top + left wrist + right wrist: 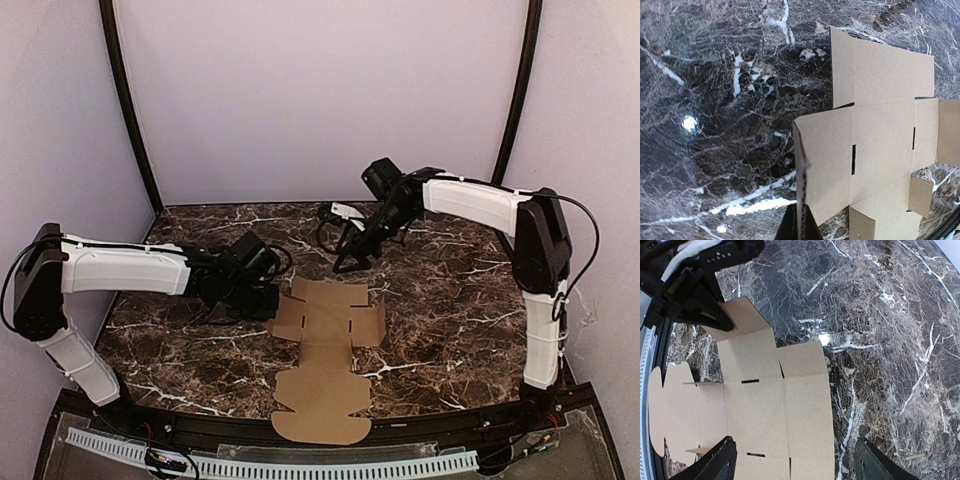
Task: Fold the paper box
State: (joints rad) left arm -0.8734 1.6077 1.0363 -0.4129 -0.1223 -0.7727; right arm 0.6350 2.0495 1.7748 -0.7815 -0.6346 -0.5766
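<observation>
Flat paper box (325, 325) at table's (450, 300) near edge: left gripper (270, 304) pinching its left flap, right gripper (347, 263) spread near its far edge.

Desk (450, 300): dark marble-pattern top with white veining, carrying a bright glare spot (689, 122) in the left wrist view. Backdrop (320, 90): plain pale lilac panels enclosing the rear and both sides, with one curved black pole at the left rear corner (122, 100) and another at the right (518, 90). White slotted strip (250, 465): runs along the near edge, below the desk's front.
</observation>
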